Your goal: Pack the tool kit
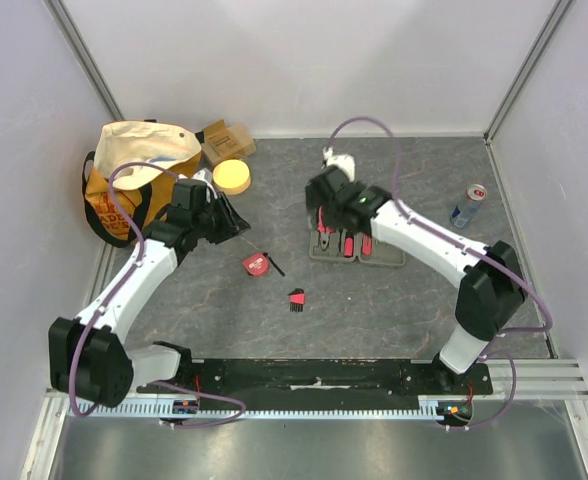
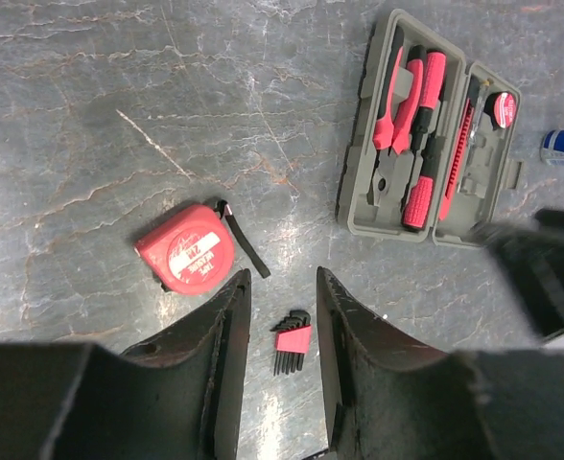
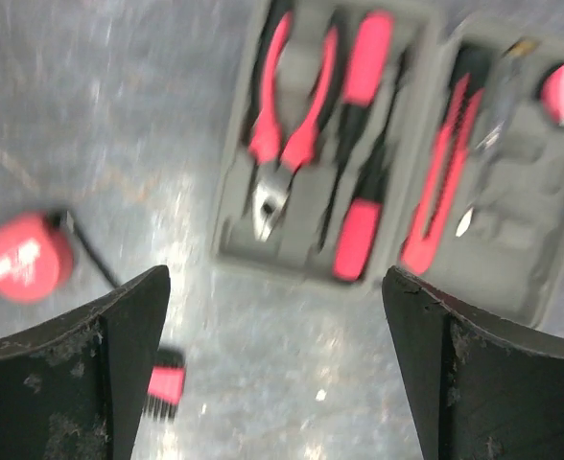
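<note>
Tool case (image 1: 357,245): it lay open and flat on the grey surface (image 1: 394,300), a little right of the middle. It was grey-green and had two halves side by side.

In the case: red-handled pliers (image 2: 402,96) sat in the left half. Next to them were red-and-black screwdrivers (image 2: 424,153). A long red cutting knife (image 2: 455,158) lay in the right half, and a small round red thing (image 2: 501,105) sat at that half's far end.

Tape measure (image 1: 257,263): it was red with a black strap. It lay on the surface, outside the case and to its left.

Hex keys (image 1: 296,298): a small black bunch in a red holder. They lay on the surface, near the tape measure and closer to the arms.

Left pincer (image 2: 282,278): it was open a small way and had hold of nothing. It hung above the surface, and in its own camera the hex keys showed in the gap between its fingers.

Right pincer (image 3: 274,278): it was open very wide and had hold of nothing. It hung over the case. Its picture was blurry.

Other things: an orange-and-cream tote bag (image 1: 134,170) stood at the far left. A brown cardboard box (image 1: 226,140) and a yellow roll (image 1: 233,176) sat just beside the bag. A can (image 1: 467,205) stood at the far right, apart from the case.
</note>
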### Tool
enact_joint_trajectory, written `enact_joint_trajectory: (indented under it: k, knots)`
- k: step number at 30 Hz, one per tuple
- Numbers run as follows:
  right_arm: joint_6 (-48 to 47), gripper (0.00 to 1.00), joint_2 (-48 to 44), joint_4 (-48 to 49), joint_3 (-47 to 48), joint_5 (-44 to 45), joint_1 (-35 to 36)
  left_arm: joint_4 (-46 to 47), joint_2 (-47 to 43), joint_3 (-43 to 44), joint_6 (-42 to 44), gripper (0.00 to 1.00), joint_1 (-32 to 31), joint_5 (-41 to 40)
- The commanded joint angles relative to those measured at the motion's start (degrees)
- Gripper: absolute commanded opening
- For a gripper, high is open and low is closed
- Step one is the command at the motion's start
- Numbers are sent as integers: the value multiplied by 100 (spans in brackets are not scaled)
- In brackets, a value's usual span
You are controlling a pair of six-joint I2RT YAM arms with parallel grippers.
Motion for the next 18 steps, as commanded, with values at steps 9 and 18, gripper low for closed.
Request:
enact_joint_trajectory:
  k: [9,18]
  knots:
    - [2066,98,456,-631,-602,275,2014,-339,-1788,-615,269,42,32,-244]
    - [2753,98,720,-237,-1042,-181,2357,-577,-2720,-1195,137,43,32,160]
